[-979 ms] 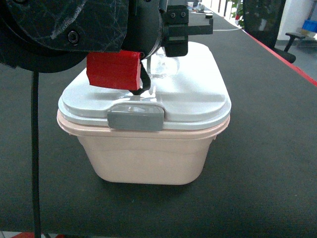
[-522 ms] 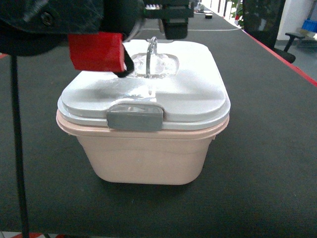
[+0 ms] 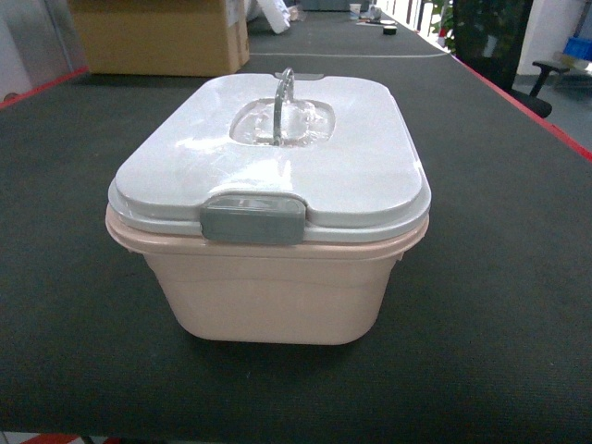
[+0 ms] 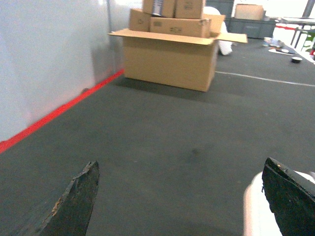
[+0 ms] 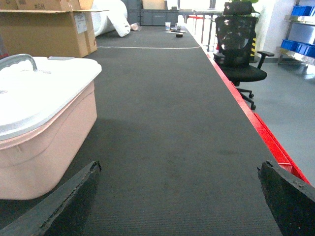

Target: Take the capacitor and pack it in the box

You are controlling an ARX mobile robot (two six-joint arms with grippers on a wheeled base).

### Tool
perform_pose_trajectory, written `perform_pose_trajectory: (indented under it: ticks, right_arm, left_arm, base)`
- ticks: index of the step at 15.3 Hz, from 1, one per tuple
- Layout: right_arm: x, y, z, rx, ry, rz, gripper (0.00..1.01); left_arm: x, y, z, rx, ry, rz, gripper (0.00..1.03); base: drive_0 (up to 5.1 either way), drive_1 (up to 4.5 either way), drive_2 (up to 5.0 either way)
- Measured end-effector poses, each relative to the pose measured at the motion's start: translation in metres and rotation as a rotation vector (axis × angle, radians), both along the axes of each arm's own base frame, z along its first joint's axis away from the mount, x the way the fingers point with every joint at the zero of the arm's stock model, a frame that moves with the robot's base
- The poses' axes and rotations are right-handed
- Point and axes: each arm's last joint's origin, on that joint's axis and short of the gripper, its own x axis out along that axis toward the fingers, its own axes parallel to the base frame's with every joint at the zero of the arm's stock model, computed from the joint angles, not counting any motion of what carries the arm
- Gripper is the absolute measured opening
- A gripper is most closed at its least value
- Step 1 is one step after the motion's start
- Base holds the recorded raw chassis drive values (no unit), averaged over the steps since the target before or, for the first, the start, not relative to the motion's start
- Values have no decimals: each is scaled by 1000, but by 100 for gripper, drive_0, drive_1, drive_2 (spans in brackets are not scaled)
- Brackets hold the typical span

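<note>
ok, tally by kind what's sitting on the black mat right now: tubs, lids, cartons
Pink box: 1
White lid on it, with grey clasp and upright handle: 1
Open brown carton at the far end of the mat, with smaller cardboard boxes stacked in it: 1
Total: 3
No capacitor is visible in any view.

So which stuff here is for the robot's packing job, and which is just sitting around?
For the job:
- pink box
- its white lid, closed on it
- no capacitor shows

Just around:
- cardboard carton
- office chair
- blue bins
</note>
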Motion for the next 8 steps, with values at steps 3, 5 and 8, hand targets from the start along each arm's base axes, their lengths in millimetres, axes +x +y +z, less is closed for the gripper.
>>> perform_pose_trajectory:
  ticks: [3,5,8]
  right_arm:
    - [0,0,0,0,0,0,98]
    - [0,0,0,0,0,0,98]
    - [0,0,0,0,0,0,98]
  left_arm:
    - [-61,66,-25,-2,57,125,98]
    - [-63,66,-26,-5,55,117,98]
    - [-72,68,-29,30,-2,-112,82]
  base:
    - [0,0,0]
    - [0,0,0]
    - [0,0,0]
